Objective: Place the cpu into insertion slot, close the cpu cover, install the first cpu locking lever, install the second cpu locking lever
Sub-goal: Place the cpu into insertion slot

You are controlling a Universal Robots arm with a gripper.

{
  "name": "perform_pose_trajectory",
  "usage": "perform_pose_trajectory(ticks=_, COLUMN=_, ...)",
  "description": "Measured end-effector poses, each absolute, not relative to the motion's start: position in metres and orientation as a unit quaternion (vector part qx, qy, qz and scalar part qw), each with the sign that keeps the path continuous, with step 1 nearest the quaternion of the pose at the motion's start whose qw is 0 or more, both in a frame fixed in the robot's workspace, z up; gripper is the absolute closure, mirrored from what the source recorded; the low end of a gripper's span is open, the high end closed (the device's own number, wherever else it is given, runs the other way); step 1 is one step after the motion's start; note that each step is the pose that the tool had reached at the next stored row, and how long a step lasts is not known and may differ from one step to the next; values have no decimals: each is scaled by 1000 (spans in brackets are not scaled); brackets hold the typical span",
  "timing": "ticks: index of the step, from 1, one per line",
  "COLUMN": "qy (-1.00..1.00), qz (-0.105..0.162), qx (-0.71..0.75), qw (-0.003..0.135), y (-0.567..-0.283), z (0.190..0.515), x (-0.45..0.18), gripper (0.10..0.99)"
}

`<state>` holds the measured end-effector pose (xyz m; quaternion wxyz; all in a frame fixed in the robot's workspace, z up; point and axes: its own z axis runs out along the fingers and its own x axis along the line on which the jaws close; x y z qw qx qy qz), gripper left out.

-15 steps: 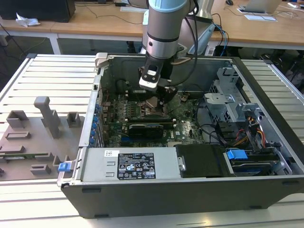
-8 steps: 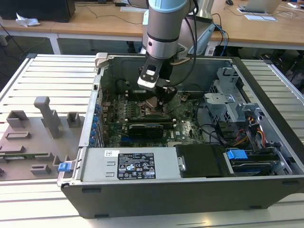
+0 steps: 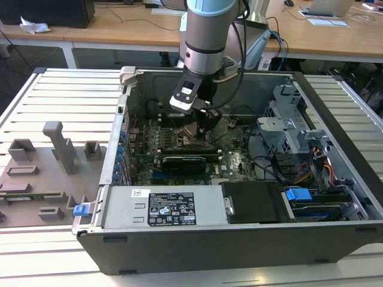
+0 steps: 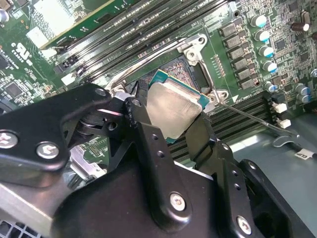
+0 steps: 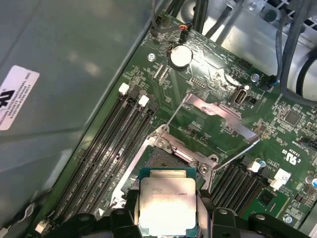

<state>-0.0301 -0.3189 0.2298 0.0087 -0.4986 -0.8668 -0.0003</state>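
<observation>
The cpu (image 5: 167, 206), a flat square chip with a silver top (image 4: 176, 106), is pinched at two opposite edges by my gripper (image 5: 167, 209), which is shut on it. Black fingers (image 4: 143, 131) flank the chip. It hangs just above the insertion slot (image 5: 166, 159), covering the slot's nearer edge; the slot's dark centre is bare. The cpu cover (image 5: 220, 111) stands hinged open behind the slot. Two thin wire levers (image 5: 174, 116) stick up, unlatched. In the exterior view my gripper (image 3: 200, 125) reaches down into the open computer case over the motherboard.
Long black memory slots (image 5: 114, 144) run beside the socket. A graphics card (image 3: 182, 161), a power supply box (image 3: 161, 206), a drive cage (image 3: 287, 116) and cables (image 3: 311, 167) crowd the case. Grey fixtures (image 3: 54, 155) sit on the table at the exterior view's left.
</observation>
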Motion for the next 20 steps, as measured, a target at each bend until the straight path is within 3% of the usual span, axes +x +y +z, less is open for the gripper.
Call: perform_pose_trajectory(ticks=20, qy=-824, qz=-1, qx=-566, qw=9, y=-319, z=229, x=-30, gripper=541)
